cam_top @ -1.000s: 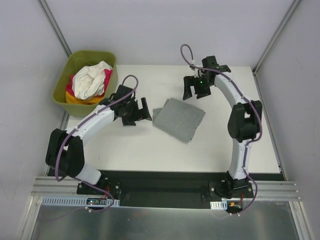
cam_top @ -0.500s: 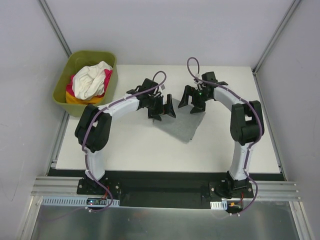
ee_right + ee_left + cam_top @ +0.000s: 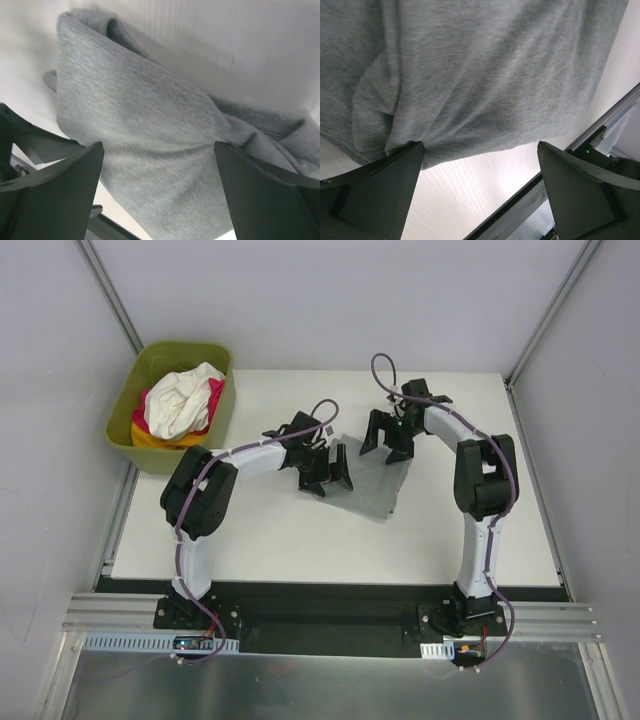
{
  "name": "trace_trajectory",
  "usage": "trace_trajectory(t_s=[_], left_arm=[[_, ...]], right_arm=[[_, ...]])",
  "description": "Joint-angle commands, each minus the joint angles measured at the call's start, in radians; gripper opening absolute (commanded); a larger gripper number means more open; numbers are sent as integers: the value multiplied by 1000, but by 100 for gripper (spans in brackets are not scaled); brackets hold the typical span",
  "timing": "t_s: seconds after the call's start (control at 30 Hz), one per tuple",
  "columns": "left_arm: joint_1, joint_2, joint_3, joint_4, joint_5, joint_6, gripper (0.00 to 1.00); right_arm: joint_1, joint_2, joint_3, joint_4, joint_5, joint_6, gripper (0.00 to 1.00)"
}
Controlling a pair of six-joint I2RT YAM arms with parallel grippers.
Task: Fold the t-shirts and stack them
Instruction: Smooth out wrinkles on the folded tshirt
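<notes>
The grey t-shirt lies folded mid-bench. It looks soft and light, and I'd say it will sag and lose its folds unless pinched at an edge through every layer. The left tool and right tool hang over opposite edges, jaws spread wide and gripping nothing. One left finger seems to brush the hem. The other shirts sit in the green tub.

The folded t-shirt lies between left hand and right hand, the tub far left.
</notes>
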Motion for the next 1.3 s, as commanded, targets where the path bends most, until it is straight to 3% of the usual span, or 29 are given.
trace_trajectory(t_s=[0.0,0.2,0.4,0.5,0.8,1.03,1.27], left_arm=[[-80,-31,-44,-28,-13,-42,99],[-166,-181,-72,-26,-88,-38,99],[-158,-347,-112,-26,-224,-12,99],[-120,-335,-98,-26,-232,-3,99],[-81,-73,151,-26,-90,27,99],[-80,62,163,-44,-91,17,99],[-80,24,149,-99,-172,20,99]], right_arm=[[0,-21,176,-121,115,-148,97],[-8,-191,160,-153,236,-165,97],[-39,-494,-165,0,229,-54,97],[-46,-578,-322,31,223,-10,97],[-53,-604,-575,92,147,97,97],[-65,-531,-594,111,121,120,99],[-66,-502,-574,104,92,108,99]])
